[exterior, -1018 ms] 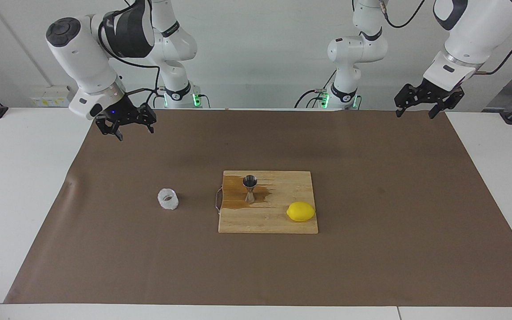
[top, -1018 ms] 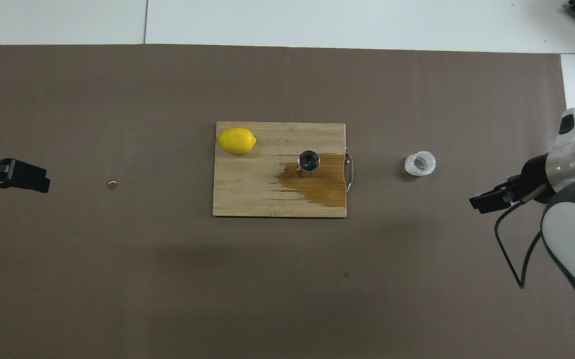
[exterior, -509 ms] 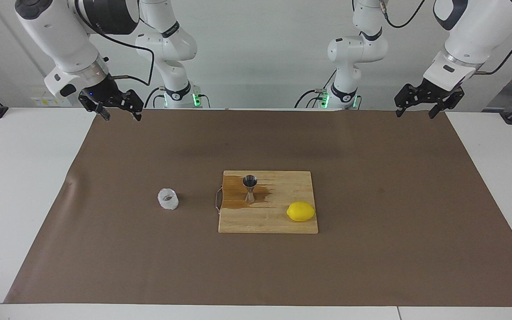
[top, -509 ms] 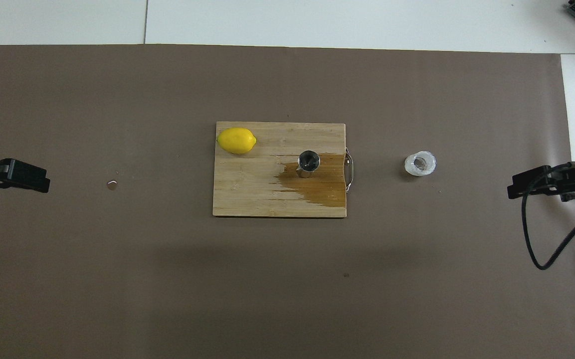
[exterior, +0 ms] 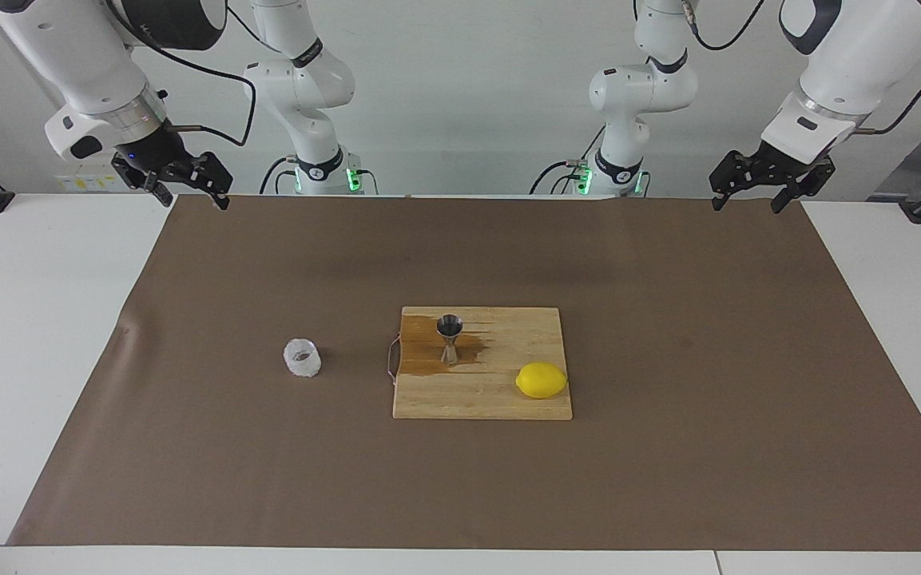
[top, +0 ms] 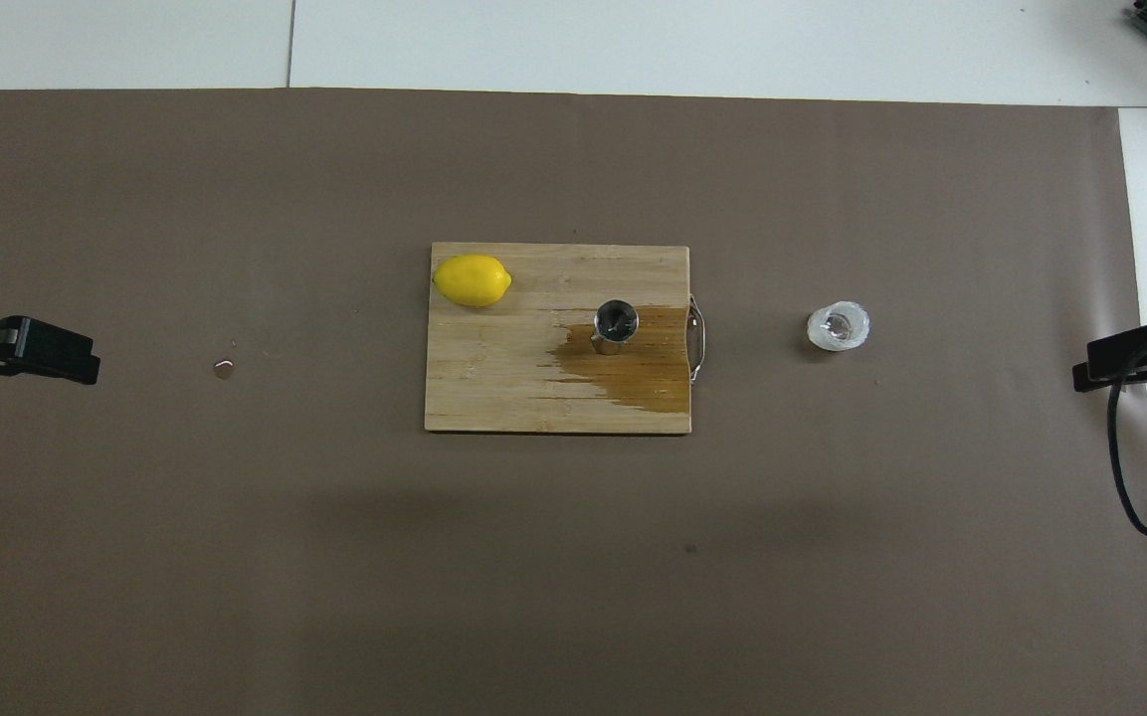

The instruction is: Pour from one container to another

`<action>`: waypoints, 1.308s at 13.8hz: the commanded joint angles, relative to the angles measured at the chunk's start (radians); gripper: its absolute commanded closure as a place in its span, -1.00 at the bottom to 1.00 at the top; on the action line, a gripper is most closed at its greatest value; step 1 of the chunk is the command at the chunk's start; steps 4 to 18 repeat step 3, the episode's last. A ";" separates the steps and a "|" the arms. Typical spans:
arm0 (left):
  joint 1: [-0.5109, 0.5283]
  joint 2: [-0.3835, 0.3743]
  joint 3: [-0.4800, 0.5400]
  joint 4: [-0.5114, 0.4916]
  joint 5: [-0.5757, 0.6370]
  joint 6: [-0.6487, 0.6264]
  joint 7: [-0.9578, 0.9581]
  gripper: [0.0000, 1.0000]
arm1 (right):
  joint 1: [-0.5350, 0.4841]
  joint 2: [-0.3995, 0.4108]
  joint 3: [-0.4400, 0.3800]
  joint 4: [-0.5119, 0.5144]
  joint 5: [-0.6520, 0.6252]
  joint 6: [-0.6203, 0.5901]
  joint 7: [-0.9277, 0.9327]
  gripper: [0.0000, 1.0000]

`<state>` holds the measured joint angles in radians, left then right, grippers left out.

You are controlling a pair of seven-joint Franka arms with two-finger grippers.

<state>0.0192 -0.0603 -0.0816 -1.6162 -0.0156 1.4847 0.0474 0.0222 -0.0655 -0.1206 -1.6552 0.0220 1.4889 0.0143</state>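
Since a second ago the right gripper has risen and drawn back to the mat's corner at the right arm's end, fingers spread and empty; nothing else moved. One tumbler stands upright on the mat, beside the board toward the right arm's end, apart from it. One jigger stands upright on the board in a brown wet patch, near the board's handle. One lemon lies on the board, farther from the robots than the jigger. Nothing stands between tumbler and jigger. At the other corner, the left gripper waits, open and empty.
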 commanded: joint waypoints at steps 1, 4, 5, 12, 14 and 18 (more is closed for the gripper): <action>0.002 -0.026 0.000 -0.027 0.014 -0.004 0.003 -1.00 | -0.051 0.027 0.064 0.037 -0.019 -0.012 0.013 -1.00; 0.004 -0.026 0.000 -0.027 0.014 -0.004 0.003 -1.00 | -0.044 0.027 0.068 0.035 -0.020 -0.010 0.018 -1.00; 0.004 -0.026 0.000 -0.027 0.014 -0.004 0.003 -1.00 | -0.044 0.027 0.068 0.035 -0.020 -0.010 0.018 -1.00; 0.004 -0.026 0.000 -0.027 0.014 -0.004 0.003 -1.00 | -0.044 0.027 0.068 0.035 -0.020 -0.010 0.018 -1.00; 0.004 -0.026 0.000 -0.027 0.014 -0.004 0.003 -1.00 | -0.044 0.027 0.068 0.035 -0.020 -0.010 0.018 -1.00; 0.004 -0.026 0.000 -0.027 0.014 -0.004 0.003 -1.00 | -0.044 0.027 0.068 0.035 -0.020 -0.010 0.018 -1.00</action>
